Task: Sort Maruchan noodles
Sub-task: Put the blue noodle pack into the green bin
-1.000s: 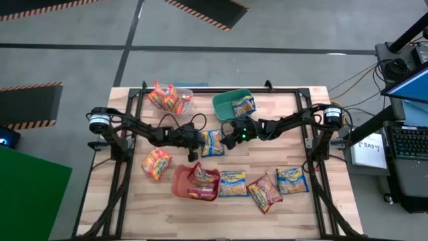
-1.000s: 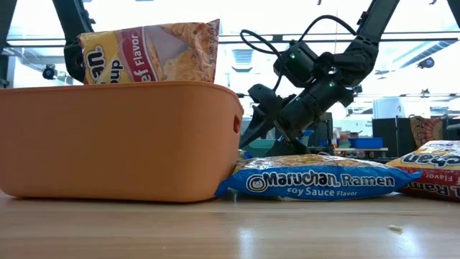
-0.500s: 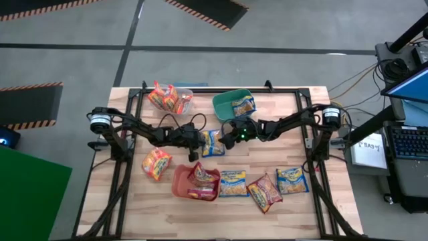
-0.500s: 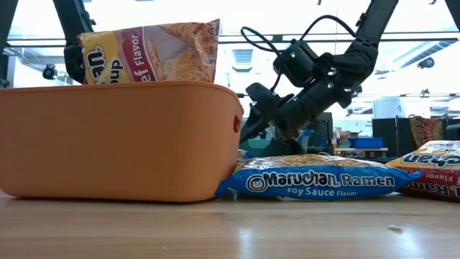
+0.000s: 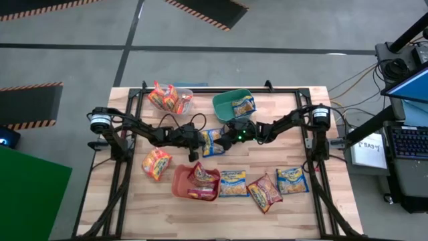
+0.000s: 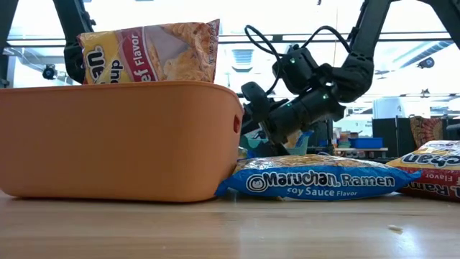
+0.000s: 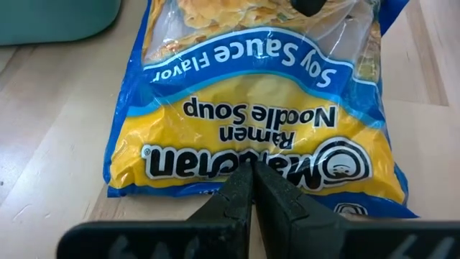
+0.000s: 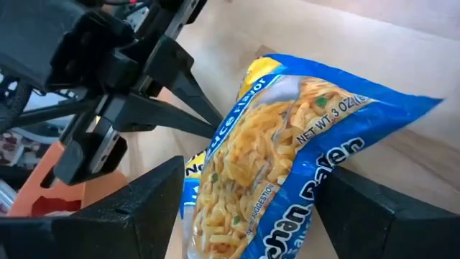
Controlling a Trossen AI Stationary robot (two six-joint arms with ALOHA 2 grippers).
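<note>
- Blue soy-sauce packet (image 5: pixel 212 142) lies mid-table, just in front of the teal tub (image 5: pixel 225 102); one end is lifted, tilted up off the wood in the right wrist view (image 8: pixel 287 173).
- Right gripper (image 5: pixel 229 136) is at that packet's edge nearest the right arm, fingers spread wide w/ the packet's end between them; can't tell if they press it.
- Left gripper (image 5: pixel 195 143) sits at the packet's opposite edge, fingers (image 7: pixel 248 194) pinched together, tips over the packet's blue border; whether they grip it, can't tell.
- Inside the teal tub: another blue packet (image 5: pixel 243 105).
- Clear tub (image 5: pixel 179 94), beside the teal tub toward the left arm, holds orange packets (image 5: pixel 162 97).
- Orange tub (image 5: pixel 182 183), well in front of the teal tub near the table's front edge, holds dark red packets (image 5: pixel 201 177); one stands upright in the low view (image 6: pixel 149 52).
- Touching the orange tub's side: a flat blue packet (image 5: pixel 233 183); past it a dark red one (image 5: pixel 265 192), then another blue one (image 5: pixel 292 180).
- Lone orange packet (image 5: pixel 156 163) lies on the other side of the orange tub, apart.
</note>
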